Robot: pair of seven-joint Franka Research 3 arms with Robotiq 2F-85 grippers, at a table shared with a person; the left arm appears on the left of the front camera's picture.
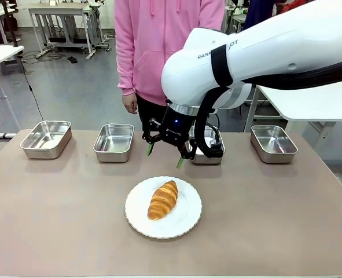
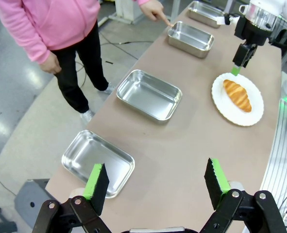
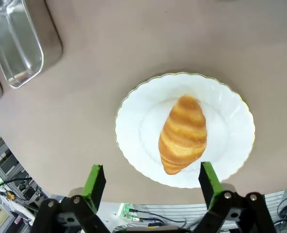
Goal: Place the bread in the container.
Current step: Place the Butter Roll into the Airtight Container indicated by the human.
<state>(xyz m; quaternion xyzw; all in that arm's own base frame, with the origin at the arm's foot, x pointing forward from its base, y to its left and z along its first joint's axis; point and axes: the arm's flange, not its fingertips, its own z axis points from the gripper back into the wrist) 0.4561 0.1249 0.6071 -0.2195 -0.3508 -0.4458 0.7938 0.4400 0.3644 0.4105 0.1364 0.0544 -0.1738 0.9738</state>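
Approach: right pincer (image 1: pixel 165 156), wide open, empty, hangs over far rim of round white plate (image 1: pixel 185 223) bearing golden-brown ridged bread (image 1: pixel 162 200); next probably needs lowering astride it

Golden-brown bread (image 1: pixel 163 200), darker crosswise ridges; white plate (image 1: pixel 189 223), seemingly gold-rimmed; silvery container (image 2: pixel 191 38).

We are looking at the bread (image 1: pixel 162 200), a golden-brown croissant-like roll with darker crosswise ridges and tapered ends. It is lying whole on a white scalloped plate (image 1: pixel 185 223) near the middle of the surface (image 1: pixel 55 220), toward the near edge, its long axis tilting slightly. The container (image 2: pixel 191 37), a shiny rectangular steel pan with rounded corners, is sitting upright and empty along the far edge, third from the left in a row of four alike, well apart from the bread.
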